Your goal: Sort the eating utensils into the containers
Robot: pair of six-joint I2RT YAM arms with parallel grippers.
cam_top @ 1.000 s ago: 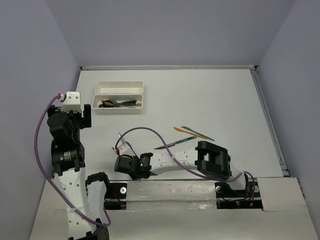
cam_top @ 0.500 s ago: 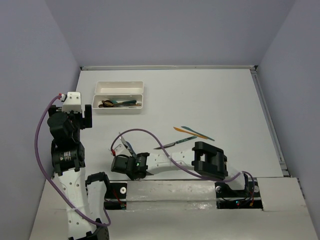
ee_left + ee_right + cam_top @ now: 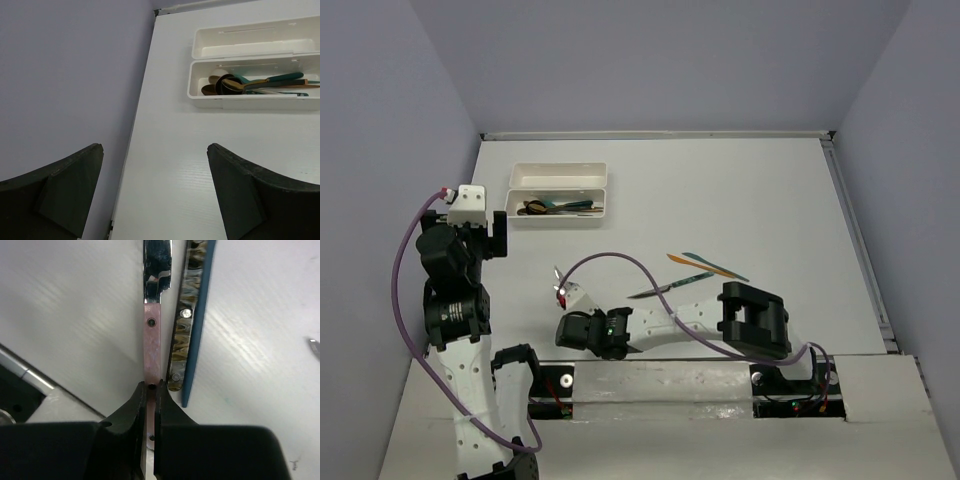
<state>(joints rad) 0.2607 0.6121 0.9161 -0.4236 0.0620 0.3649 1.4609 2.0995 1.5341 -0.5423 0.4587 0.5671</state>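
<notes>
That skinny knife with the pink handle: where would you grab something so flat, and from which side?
Probably at the handle end of the pink-handled knife, from above, with one finger on each long edge. The handle is a straight, narrow strip, so those edges are what a pinch can catch. The right gripper is shut on it this way. The mottled knife lies close alongside, leaving little finger room.

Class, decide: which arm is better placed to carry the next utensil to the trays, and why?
Right, probably. The right tool is shut on the pink-handled knife, so it only has to lift and carry. The left tool hangs open and empty near the trays, with nothing to deliver.
</notes>
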